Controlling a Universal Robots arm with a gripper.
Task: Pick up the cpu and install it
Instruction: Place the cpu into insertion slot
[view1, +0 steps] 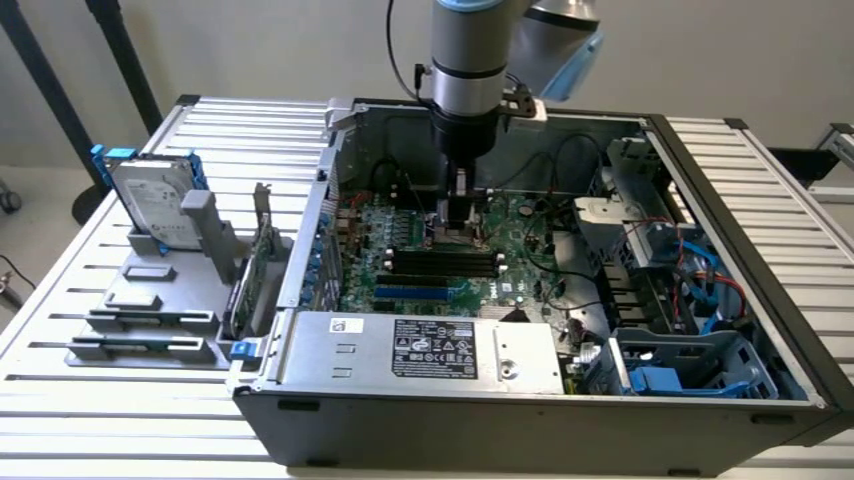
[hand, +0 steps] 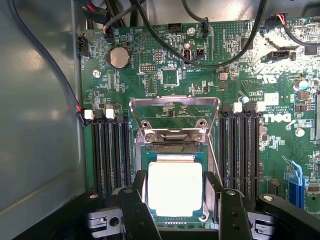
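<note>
The cpu (hand: 175, 189), a small square chip with a bright silver top and a thin green rim, lies level in or just over the open socket (hand: 174, 148) on the green motherboard (hand: 165, 75). My gripper (hand: 175, 176) reaches down into the computer case, with one dark finger (hand: 140, 192) beside one edge of the chip and the other beside the opposite edge, not shut on it. In the exterior view the gripper (view1: 461, 222) hangs straight down from the arm, right at the board in the middle of the open case (view1: 534, 410). The chip is hidden there.
The socket's metal load plate (hand: 174, 112) stands flipped open beyond the chip. Black memory slots (hand: 107, 155) flank the socket, and black cables (hand: 210, 55) cross the board. At the exterior view's left, a hard drive in a blue frame (view1: 147, 195) and grey blocks (view1: 147, 310) sit outside the case.
</note>
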